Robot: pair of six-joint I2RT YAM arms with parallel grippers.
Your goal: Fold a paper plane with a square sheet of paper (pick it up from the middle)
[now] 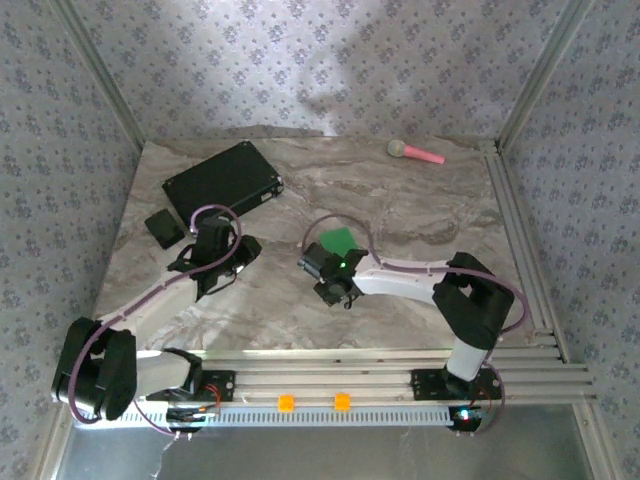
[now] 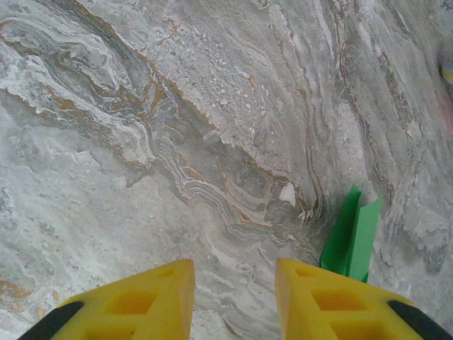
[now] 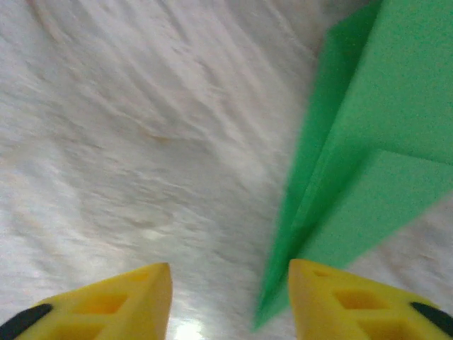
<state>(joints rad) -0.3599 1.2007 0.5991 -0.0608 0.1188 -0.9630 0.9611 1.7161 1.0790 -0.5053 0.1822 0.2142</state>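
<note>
Here the right gripper point(image 3: 230, 287) hangs low over the marble table point(image 3: 127, 142), its yellow fingers point(image 3: 113, 304) standing moderately apart with nothing pinched between them. The paper plane point(image 3: 375, 142), bright green with layered creases, lies flat just ahead of it and off to one side. Its narrow end runs down beside the finger on the right of the wrist view; whether they touch I cannot tell. The left gripper point(image 2: 233, 287) is likewise parted over bare table, with the plane ahead of it, past its right-hand finger. A black case point(image 1: 225, 178) sits beyond the left gripper.
</note>
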